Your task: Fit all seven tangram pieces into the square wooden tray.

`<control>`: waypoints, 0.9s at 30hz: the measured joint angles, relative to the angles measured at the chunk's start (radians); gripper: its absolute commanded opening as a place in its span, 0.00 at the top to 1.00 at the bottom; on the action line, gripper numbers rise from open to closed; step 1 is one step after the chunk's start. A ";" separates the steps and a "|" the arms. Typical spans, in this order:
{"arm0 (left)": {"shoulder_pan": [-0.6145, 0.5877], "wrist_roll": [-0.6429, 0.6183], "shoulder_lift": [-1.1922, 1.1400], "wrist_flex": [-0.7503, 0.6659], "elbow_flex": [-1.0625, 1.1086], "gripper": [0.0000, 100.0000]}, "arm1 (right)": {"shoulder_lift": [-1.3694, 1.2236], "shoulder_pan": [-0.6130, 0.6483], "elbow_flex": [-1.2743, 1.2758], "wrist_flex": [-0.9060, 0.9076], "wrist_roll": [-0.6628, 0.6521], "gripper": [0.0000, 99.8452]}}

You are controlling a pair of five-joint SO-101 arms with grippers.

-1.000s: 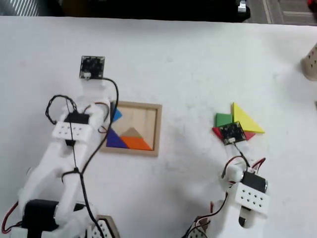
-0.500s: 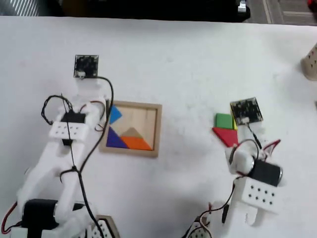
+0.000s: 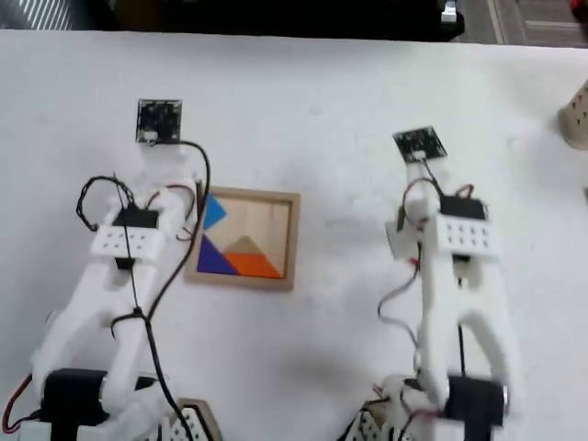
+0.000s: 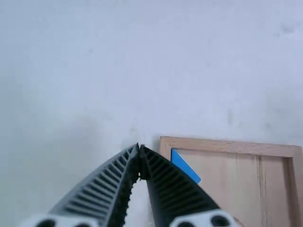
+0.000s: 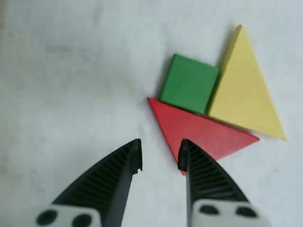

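left gripper (image 4: 140,155): jaws pressed together, empty; just outside the tray (image 4: 227,144) corner | right gripper (image 5: 160,153): jaws slightly parted, empty; one tip at the red triangle (image 5: 203,132) | tray: blue piece (image 3: 214,212), purple piece (image 3: 213,257), orange piece (image 3: 254,265) | table (image 3: 349,110): green square (image 5: 189,90), yellow triangle (image 5: 244,90), red triangle (all touching)

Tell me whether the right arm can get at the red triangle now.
Probably yes: the right claw is open just beside the red triangle, with nothing between them. The green square and yellow triangle sit against its far edge only.
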State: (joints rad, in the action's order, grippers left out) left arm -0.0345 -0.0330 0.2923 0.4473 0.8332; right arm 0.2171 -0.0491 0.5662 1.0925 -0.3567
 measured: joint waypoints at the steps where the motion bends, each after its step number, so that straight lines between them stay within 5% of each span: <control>1: -0.006 0.000 0.000 -0.002 0.000 0.98 | -0.051 0.005 -0.031 -0.012 0.006 0.87; 10: -0.015 0.000 0.000 -0.002 0.000 0.98 | -0.437 -0.014 -0.288 -0.051 0.055 0.75; 27: -0.015 0.000 0.000 -0.046 0.018 0.98 | -0.598 -0.023 -0.451 0.023 0.018 0.75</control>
State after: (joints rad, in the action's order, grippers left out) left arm -0.0499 -0.0330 0.2923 0.4012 0.8516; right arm -0.3813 -0.0721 0.1151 1.1155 -0.3383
